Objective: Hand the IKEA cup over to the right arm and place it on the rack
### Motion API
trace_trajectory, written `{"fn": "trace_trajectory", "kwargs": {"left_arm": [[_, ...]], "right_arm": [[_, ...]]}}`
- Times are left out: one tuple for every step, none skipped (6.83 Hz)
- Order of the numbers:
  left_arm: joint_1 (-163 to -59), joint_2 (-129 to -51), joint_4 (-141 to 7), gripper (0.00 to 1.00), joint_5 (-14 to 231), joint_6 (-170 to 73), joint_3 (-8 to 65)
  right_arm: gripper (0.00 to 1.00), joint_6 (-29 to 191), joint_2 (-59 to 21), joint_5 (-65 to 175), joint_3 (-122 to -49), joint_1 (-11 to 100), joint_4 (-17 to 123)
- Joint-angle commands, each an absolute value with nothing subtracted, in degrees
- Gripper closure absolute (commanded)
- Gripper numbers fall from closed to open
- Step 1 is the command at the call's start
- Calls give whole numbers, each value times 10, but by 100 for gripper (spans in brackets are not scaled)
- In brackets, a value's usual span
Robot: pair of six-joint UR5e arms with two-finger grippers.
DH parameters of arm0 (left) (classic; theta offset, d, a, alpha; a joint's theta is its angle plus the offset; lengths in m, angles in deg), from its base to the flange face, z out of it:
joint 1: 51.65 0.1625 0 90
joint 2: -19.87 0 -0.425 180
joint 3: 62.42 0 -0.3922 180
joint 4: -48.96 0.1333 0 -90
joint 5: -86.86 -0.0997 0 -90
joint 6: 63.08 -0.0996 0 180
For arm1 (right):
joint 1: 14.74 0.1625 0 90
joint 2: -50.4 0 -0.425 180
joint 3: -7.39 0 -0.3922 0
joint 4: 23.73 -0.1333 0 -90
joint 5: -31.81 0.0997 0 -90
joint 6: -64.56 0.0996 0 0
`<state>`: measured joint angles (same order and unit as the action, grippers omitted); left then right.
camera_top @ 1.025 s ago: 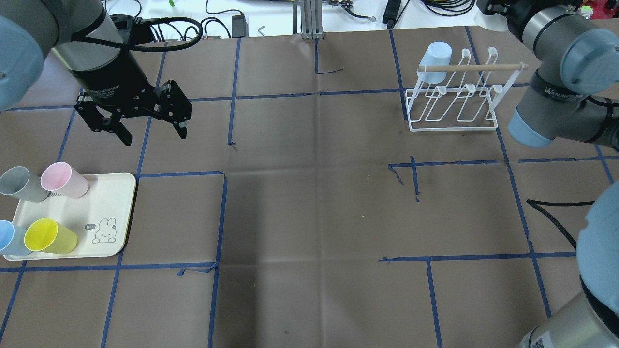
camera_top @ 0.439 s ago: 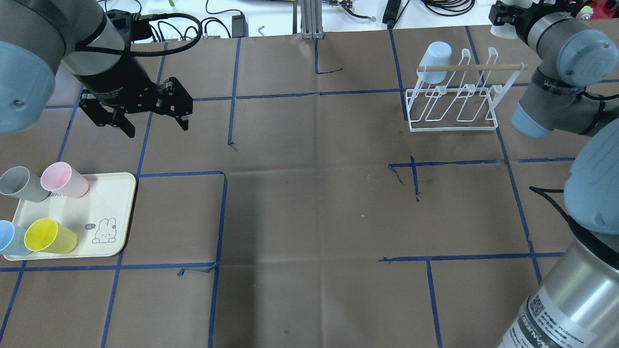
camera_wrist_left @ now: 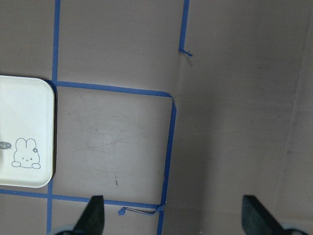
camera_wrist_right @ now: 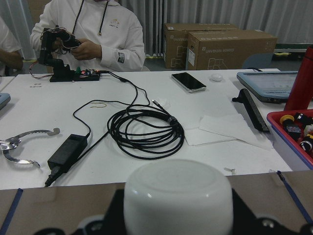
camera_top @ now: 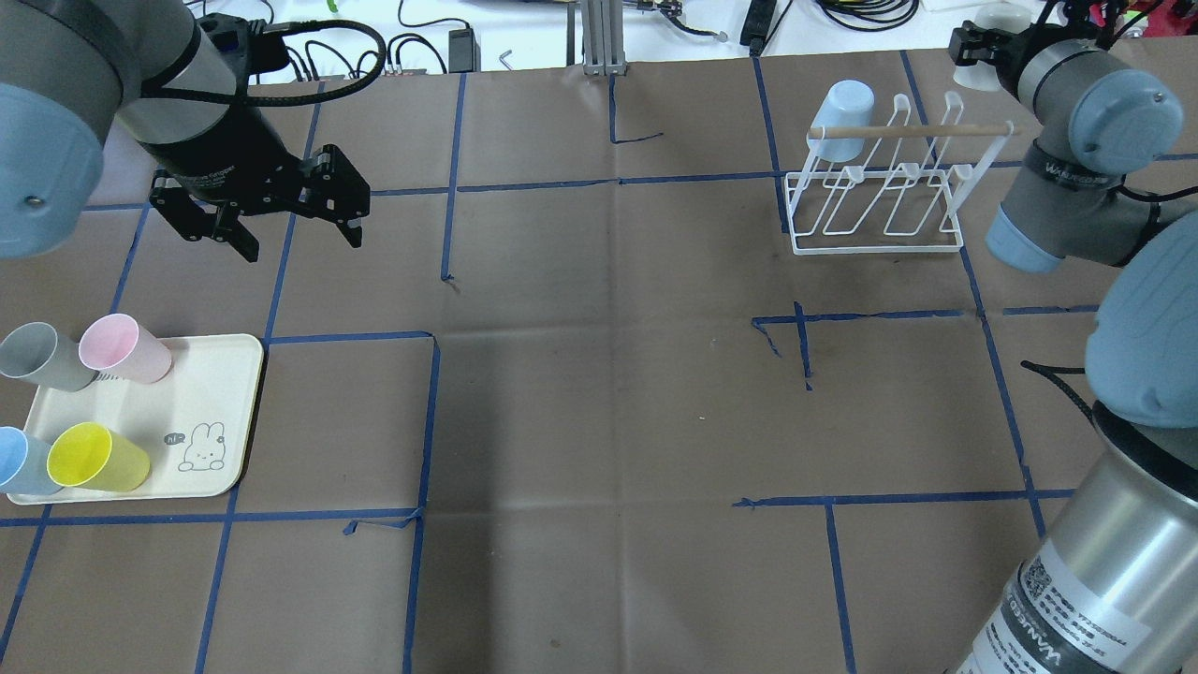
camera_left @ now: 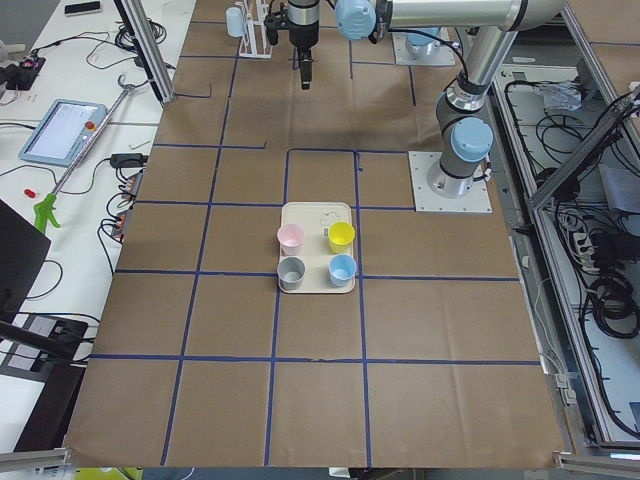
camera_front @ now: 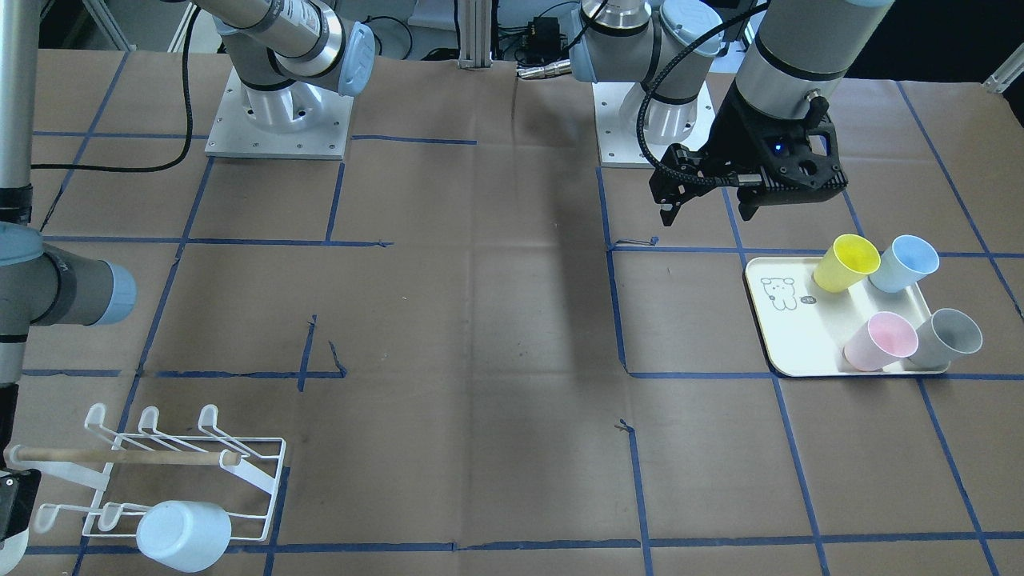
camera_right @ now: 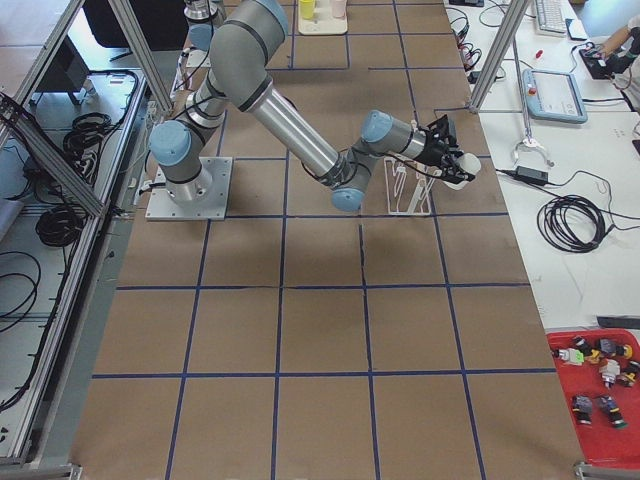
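my left gripper (camera_top: 300,245) hangs spread wide, upper left. my right gripper (camera_wrist_right: 176,220) pinches a white cup (camera_wrist_right: 176,191), fingers mostly cut off at the bottom edge.

Brown paper table (camera_top: 599,421) (blue tape grid (camera_top: 424,421)); white bench (camera_wrist_right: 29,112) beyond, cardboard boxes (camera_wrist_right: 230,46), grey curtain (camera_wrist_right: 293,19).

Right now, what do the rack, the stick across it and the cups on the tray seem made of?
Rack: thin white rods, likely coated metal wire.
Stick: pale tan, matte, likely bare wood.
Cups: smooth matte pastel walls, probably plastic.
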<state>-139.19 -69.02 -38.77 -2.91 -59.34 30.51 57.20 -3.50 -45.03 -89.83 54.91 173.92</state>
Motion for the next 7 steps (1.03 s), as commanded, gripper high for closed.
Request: {"fn": "trace_trajectory", "kwargs": {"left_arm": [[-1392, -690, -388, 0, -29, -590, 304], [-1392, -690, -388, 0, -29, -590, 305], [-1392, -690, -388, 0, -29, -590, 305], [-1393, -690, -388, 0, -29, -591, 304], [-1393, -690, -388, 0, -30, -592, 305], [-1392, -690, -388, 0, -31, -593, 305], [-1392, -690, -388, 0, -31, -593, 305]], "right_arm": [[77, 574, -41, -476, -903, 564, 1739], [77, 578, -43, -493, -909, 583, 1745], [78, 581, -44, -494, -930, 585, 1747], [78, 580, -43, -494, -943, 585, 1751], [76, 580, -42, -494, -956, 582, 1752], [31, 572, -43, -495, -963, 581, 1751], [0, 580, -44, -494, -962, 581, 1749]]}}
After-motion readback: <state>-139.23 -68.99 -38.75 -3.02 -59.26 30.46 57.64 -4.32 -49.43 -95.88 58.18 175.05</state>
